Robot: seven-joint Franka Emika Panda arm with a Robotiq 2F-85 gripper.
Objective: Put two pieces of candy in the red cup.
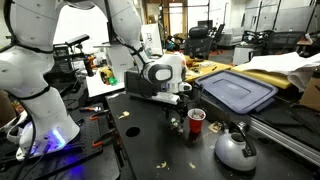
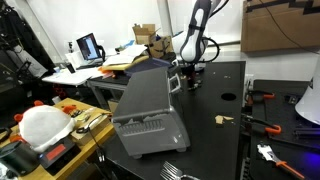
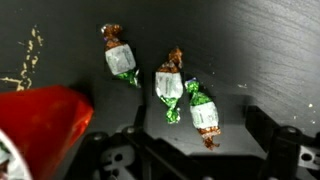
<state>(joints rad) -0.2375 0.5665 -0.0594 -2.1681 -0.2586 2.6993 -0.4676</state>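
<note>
Since the pieces of candy (image 3: 168, 85) are just small twist-wrapped lumps, my guess is they weigh basically nothing and the wrappers are crinkly and a bit slick. They'll probably skate across the table (image 3: 270, 50) if a finger nudges them sideways instead of closing on them.

Three of them show up in the wrist view, lying in a loose diagonal line on the dark tabletop. The upper candy (image 3: 120, 60) sits on its own. The middle one and the lower candy (image 3: 205, 115) are close enough that their green twisted ends touch or nearly do, and I can't tell which.

The red cup (image 3: 40, 120) is at the lower left of that view, near the candy but not touching it. An exterior view shows a kettle (image 1: 236, 148) standing a bit in front of the cup, to its right.

The gripper (image 3: 190, 142) hangs low over the pile with its fingers spread wide and nothing held between them.

Where to grab: I'd go for the fat whitish middle of a wrapper, not the twisted tails, since those would likely just fold or slip out. The hard core should take a firm pinch fine, so crushing isn't much of a worry.

The upper candy looks like the cleanest pick because nothing crowds it. Going for the lower pair risks catching both or flicking one away.
</note>
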